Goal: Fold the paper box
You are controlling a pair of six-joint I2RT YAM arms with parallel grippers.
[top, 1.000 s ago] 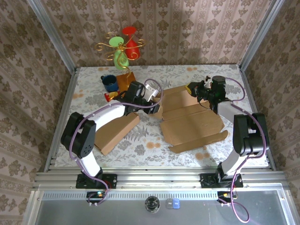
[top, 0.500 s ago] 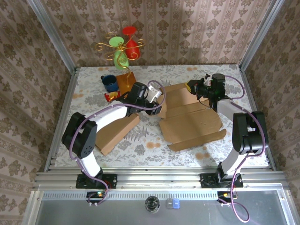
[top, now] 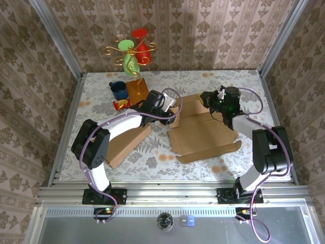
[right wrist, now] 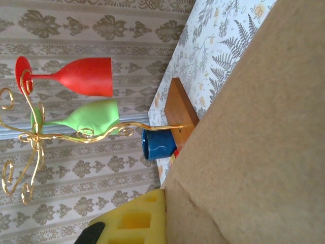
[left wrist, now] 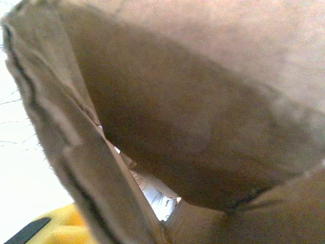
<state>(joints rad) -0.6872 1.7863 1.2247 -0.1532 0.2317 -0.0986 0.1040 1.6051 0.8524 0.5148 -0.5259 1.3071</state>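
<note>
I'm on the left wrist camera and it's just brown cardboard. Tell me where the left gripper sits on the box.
Observer: From above, the left gripper is at the far left flap of the paper box.
Operator: Report the other arm.
Observer: The right gripper is shut on the far long side panel of the same box.
Operator: Say what lies under my left arm.
Observer: A separate cardboard piece lies beneath its forearm.
</note>
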